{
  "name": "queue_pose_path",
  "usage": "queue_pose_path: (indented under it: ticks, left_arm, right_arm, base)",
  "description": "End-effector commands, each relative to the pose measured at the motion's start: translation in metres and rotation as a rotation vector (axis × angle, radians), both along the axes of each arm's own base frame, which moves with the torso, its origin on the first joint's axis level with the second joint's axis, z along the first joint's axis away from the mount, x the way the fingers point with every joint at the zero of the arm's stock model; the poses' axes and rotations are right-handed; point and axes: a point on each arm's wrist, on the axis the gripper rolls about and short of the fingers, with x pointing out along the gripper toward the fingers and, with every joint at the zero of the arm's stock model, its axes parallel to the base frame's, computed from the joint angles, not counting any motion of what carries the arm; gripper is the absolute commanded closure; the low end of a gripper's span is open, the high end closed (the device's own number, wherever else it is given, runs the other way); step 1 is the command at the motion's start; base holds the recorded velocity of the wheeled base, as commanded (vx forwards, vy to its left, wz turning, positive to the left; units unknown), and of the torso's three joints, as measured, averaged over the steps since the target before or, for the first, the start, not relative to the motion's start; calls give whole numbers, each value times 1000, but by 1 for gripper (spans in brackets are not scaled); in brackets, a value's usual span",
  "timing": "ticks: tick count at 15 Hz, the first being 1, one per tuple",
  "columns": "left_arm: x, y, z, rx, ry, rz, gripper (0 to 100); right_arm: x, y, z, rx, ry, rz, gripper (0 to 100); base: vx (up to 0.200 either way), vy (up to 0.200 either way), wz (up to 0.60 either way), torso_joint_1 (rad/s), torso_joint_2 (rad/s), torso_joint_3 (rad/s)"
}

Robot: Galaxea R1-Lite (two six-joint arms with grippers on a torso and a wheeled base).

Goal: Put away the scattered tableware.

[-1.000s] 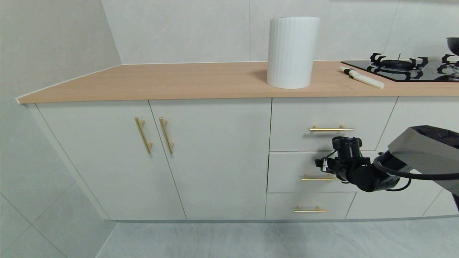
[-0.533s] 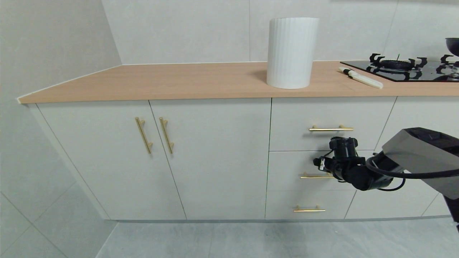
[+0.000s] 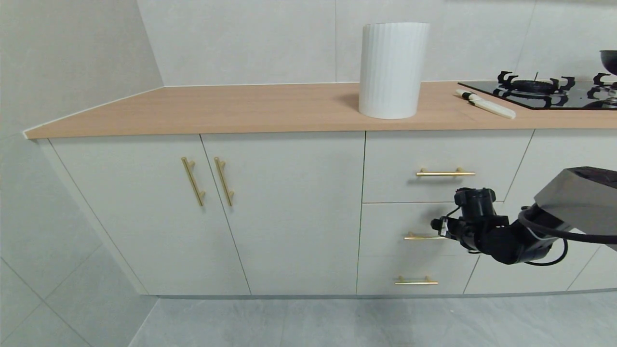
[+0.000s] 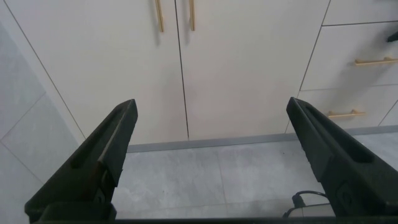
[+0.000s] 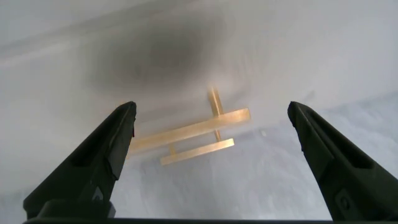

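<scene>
We see the right claw point(image 5: 211, 115) low down in front of the stack of three drawers on the right of the cabinet run. It is level with the middle drawer point(image 3: 385, 231) and at the right end of that drawer's gold handle point(image 3: 423, 236). In the right wrist view its two fingers point(image 5: 112, 155) are spread wide, with the gold bar in the gap between them. They hold nothing, and we cannot tell whether any part of the claw touches the bar. All three drawer fronts sit shut.

The left claw point(image 4: 211, 106) is also wide open and holds nothing. It faces the lower part of the double doors point(image 4: 180, 68) and the grey floor point(image 4: 205, 180) below them.

The task's thing, a cream utensil point(image 3: 487, 105) that looks to us like a knife, lies flat on the wooden worktop point(image 3: 241, 108), on the right. It lies between a tall white ribbed container point(image 3: 393, 70) on its left and the black hob point(image 3: 544, 94) on its right, just beside the hob's near left corner. It is well apart from both claws. A dark pot point(image 3: 609, 59) shows at the far right edge, over the hob.
</scene>
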Motion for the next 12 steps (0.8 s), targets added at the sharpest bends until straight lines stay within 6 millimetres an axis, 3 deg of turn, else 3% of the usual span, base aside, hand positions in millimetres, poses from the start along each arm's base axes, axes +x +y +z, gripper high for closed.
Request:
queue_pose_path:
  ticks: [1,4,6,7,8,9,11,12]
  left_arm:
    - [0,0,0,0,1,0,0]
    - [0,0,0,1,0,0,0]
    - [0,0,0,0,1,0,0]
    - [0,0,0,0,1,0,0]
    - [0,0,0,0,1,0,0]
    - [0,0,0,0,1,0,0]
    - [0,0,0,0,1,0,0]
    - [0,0,0,0,1,0,0]
  right_arm:
    - [-48,-8,40,8,-20,-4,0]
    - [-122,-20,92,4,-112,-24,0]
    - [-162,-28,115,-13,-184,-65,0]
    - [-196,-33,132,-35,-254,-75,0]
    - [-219,-37,142,-50,-306,-65,0]
    - [-227,-38,144,-54,-321,-63,0]
    - [-288,-48,150,-162,-431,-25,0]
    - [-309,-52,151,-217,-479,-11,0]
  base:
    - [0,0,0,0,0,0]
    - [0,0,0,0,0,0]
    - [0,0,0,0,0,0]
    - [0,0,0,0,0,0]
    - [0,0,0,0,0,0]
    - [0,0,0,0,0,0]
    - [0,0,0,0,0,0]
    - [0,0,0,0,0,0]
